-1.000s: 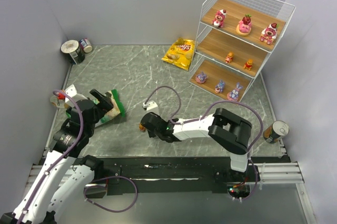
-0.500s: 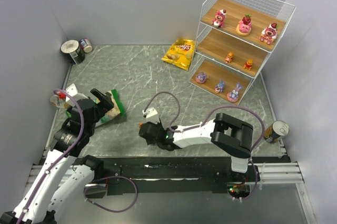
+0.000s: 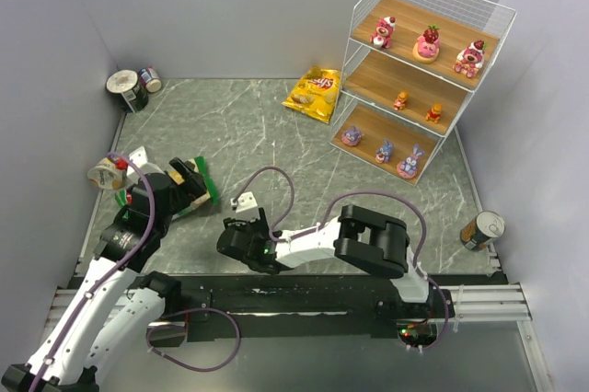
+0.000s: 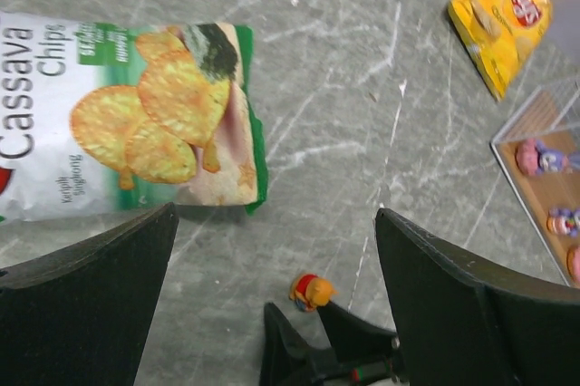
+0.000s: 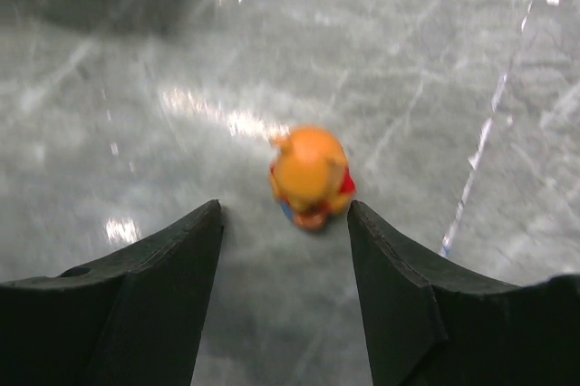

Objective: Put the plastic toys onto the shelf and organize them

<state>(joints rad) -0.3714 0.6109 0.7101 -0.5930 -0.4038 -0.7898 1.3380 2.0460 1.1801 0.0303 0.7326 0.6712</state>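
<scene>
Right tool [image 5: 283, 212] open, gripping nothing. Just ahead of its fingertips, upright on the tabletop [image 5: 435, 60]: one orange toy [image 5: 311, 178], very close to one finger [image 5: 399, 295] and apart from the other. In the left wrist view, same toy near and right of the chips bag [image 4: 127, 123]. Left tool [image 4: 272, 223] also wide open and empty, hanging over that bag.

On the shelf [image 3: 373, 79], far right: three pink toys [image 3: 428, 42] on the top board, two orange toys [image 3: 401, 99] on the middle board, three purple toys [image 3: 382, 150] on the bottom board. Probably the last toy to place, then, and the step in hand a grasp of it.

To do it well: first shift the right tool sideways to bring the toy to the middle of the gap. Then go forward and low enough to catch the body, not only the round head. Close slowly; small and probably light, so likely to tip or slide from a push on one side. Lift straight up and keep upright. Carry to the middle board and set down in its free left part, in line with the two already there. Keep clear of the wire frame on the way in.
</scene>
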